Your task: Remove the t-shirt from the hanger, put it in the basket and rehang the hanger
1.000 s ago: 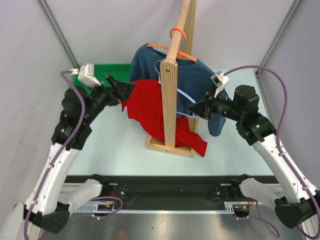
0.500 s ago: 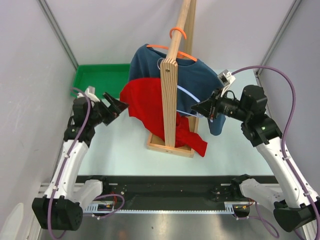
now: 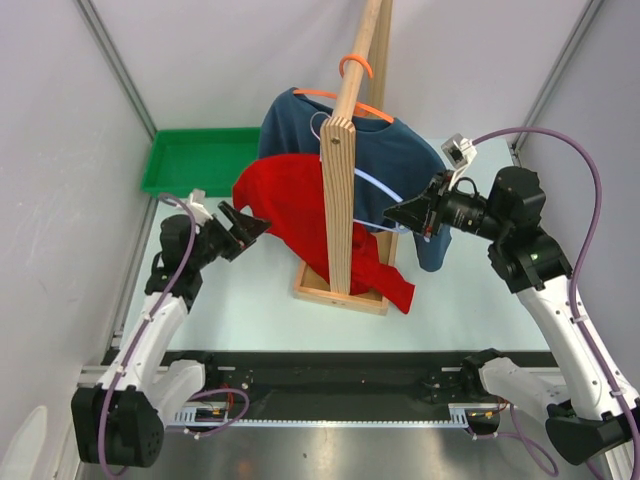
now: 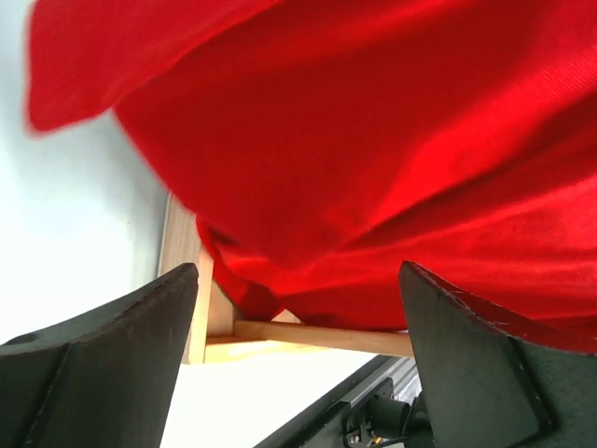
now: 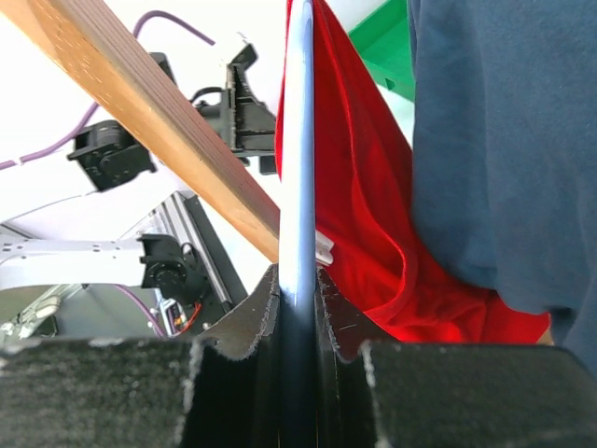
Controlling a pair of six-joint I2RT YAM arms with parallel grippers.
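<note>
Your right end effector is pinched shut on the thin white hanger. That looks like a way to keep the hanger from swinging while the shirt comes off.

Your left end effector has its fingers wide apart and holds nothing. It hangs in the air just beside the left sleeve of the red t-shirt, and its own camera sees red cloth over about half its view. I think it is there so it can grab the shirt and pull it away.

The red t-shirt is on the wooden rack, in front of a blue t-shirt. It looks crumpled and saggy. One side bulges out to the left. The other end droops down onto the foot of the rack, low on the counter. It looks partly slipped off, but not free.
</note>
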